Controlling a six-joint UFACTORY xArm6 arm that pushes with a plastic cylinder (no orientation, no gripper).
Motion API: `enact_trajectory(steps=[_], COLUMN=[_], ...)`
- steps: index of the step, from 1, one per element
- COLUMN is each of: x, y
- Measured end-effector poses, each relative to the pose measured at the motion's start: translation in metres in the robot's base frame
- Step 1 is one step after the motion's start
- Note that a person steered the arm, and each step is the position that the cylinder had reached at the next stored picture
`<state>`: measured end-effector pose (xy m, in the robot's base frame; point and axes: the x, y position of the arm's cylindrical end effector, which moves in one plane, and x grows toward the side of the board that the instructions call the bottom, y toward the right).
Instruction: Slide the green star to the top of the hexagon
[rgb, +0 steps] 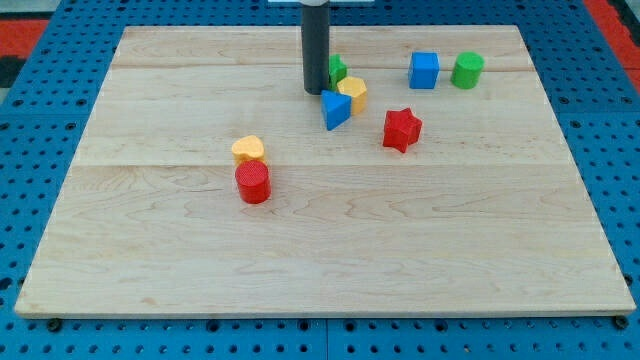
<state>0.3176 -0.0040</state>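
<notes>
The green star (339, 68) sits near the view's top centre, partly hidden behind my dark rod. My tip (316, 92) rests on the board just left of and touching or nearly touching the green star. The yellow hexagon (353, 93) lies right below the green star, close against it. A blue triangle (335, 110) sits against the hexagon's lower left, just below and right of my tip.
A red star (402, 129) lies right of the blue triangle. A blue cube (424, 70) and a green cylinder (467, 70) stand at the top right. A yellow heart (248, 149) and a red cylinder (253, 183) sit together left of centre. The wooden board (320, 270) ends at blue pegboard.
</notes>
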Motion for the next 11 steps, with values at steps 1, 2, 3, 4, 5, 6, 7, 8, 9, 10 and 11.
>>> enact_trajectory(steps=[1,2,3,4,5,6,7,8,9,10,11], x=[0.000,-0.003,-0.004,-0.019,-0.022,-0.023,-0.033,-0.045,-0.048,-0.044,-0.044], y=[0.006,-0.007,-0.069,-0.080,-0.062,-0.029,-0.008,-0.011,-0.002,0.002,0.002])
